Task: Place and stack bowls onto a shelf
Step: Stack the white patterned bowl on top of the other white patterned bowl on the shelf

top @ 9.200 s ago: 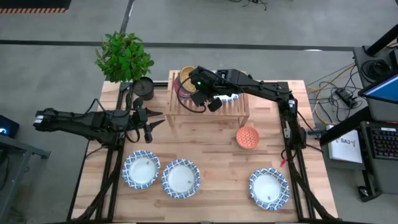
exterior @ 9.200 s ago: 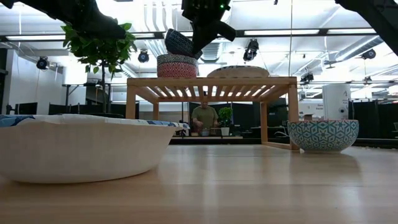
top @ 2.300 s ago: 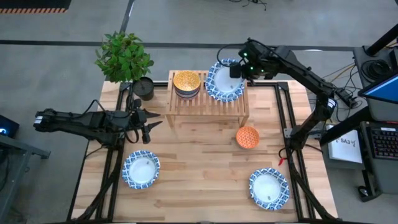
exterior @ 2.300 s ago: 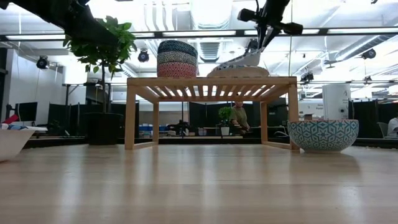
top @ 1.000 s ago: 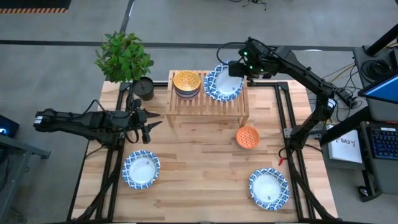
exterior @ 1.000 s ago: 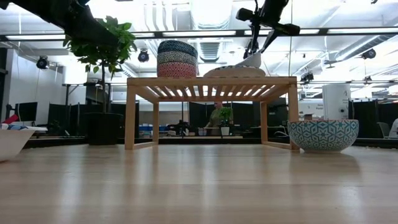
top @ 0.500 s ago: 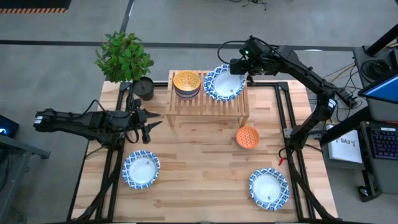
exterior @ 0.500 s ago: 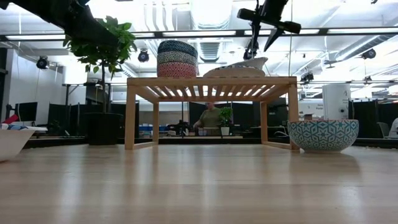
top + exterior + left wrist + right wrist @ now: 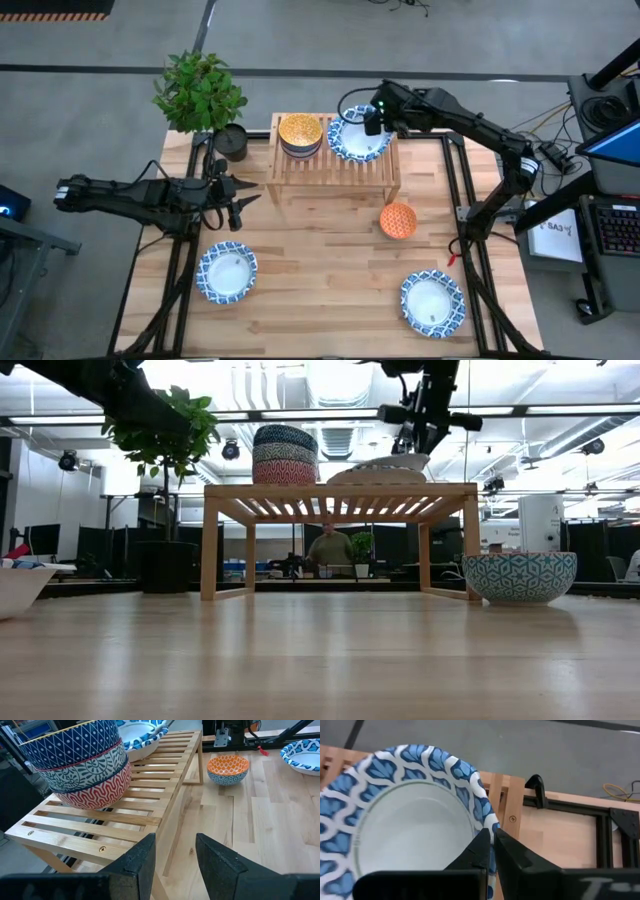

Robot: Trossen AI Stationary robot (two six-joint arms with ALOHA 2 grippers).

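High view: right gripper [image 9: 372, 122] sits at the far-right rim of the wide blue-rimmed bowl [image 9: 360, 136] on the shelf [image 9: 335, 172]. In the right wrist view its fingers [image 9: 481, 851] are closed to a thin pinch with the bowl's rim between them, so it looks clamped on the rim, bowl resting on what seems a second wide bowl underneath. A stack of three small bowls [image 9: 300, 132] stands on the shelf's left half. The orange bowl [image 9: 398, 220] is on the table just off the shelf's front right corner; two more wide bowls [image 9: 227, 272] [image 9: 433, 303] lie near the front edge, well apart. Left gripper [image 9: 238, 201] waits left of the shelf, fingers spread, empty.

Handling guess: wide bowls look like thin, light paper, the small ones like glazed ceramic — rigid, fairly heavy, slick, chip-prone. Rim pinch is the only real hold; wide ones will tilt from a one-sided grip, so grip deep and set down gently. The small orange one should be heavier.
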